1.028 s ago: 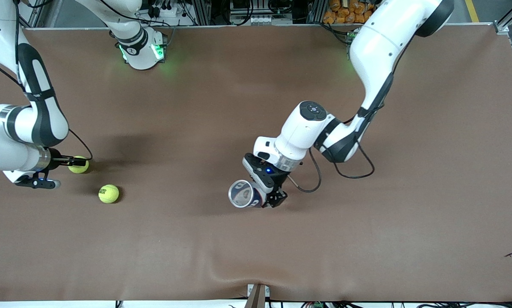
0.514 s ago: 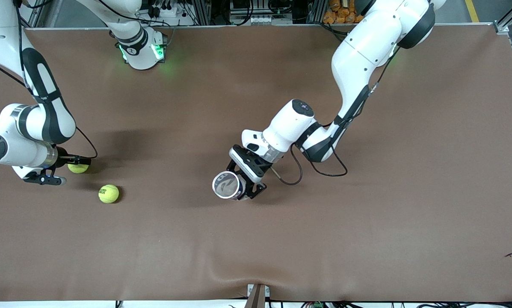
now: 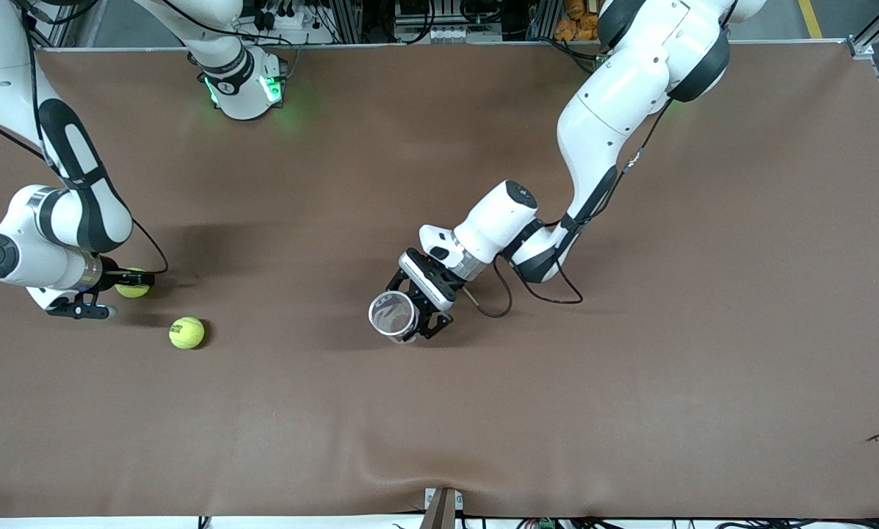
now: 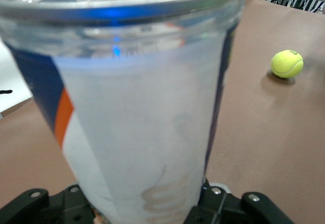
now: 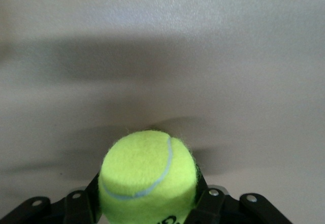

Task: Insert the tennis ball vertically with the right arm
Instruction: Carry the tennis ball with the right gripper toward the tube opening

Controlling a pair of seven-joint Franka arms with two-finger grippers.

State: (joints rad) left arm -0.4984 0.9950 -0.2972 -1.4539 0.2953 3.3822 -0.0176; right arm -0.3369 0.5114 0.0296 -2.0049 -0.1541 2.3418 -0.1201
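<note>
A loose tennis ball (image 3: 186, 332) with unreadable dark print lies nearest the front camera on the brown worktop (image 3: 630, 411). The left gripper (image 3: 410, 312) clamps a clear blue-and-orange-labelled cup (image 3: 393, 316). The right gripper (image 3: 127, 282) pinches a fuzzy yellow-green tennis ball (image 5: 148, 183) at the right arm's end.

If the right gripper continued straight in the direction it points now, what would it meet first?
Only bare table, it seems. The right gripper, shut on a tennis ball, points nearly straight down at the mat; the other ball lies off that line. Depth is unclear.
</note>
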